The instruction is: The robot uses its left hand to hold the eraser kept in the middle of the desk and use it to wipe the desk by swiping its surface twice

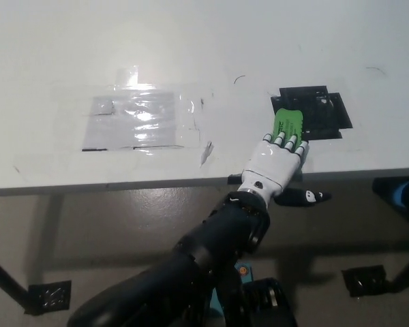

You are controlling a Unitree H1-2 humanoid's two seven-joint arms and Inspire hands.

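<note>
one view only, from the robot's head, looking steeply down and forward over the near edge of the white desk [191, 41]. the desk top fills the upper half at middling range; the floor [75, 231] beneath shows below.

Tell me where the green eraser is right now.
In the head view, the green eraser lies under the white left hand, right of centre near the desk's front edge, overlapping the black taped square.

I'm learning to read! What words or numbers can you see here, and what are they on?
Green eraser under the left hand: a dark line of print, too small and blurred to read.
Black patch on the desk: no text to make out.
Nothing else readable.
</note>
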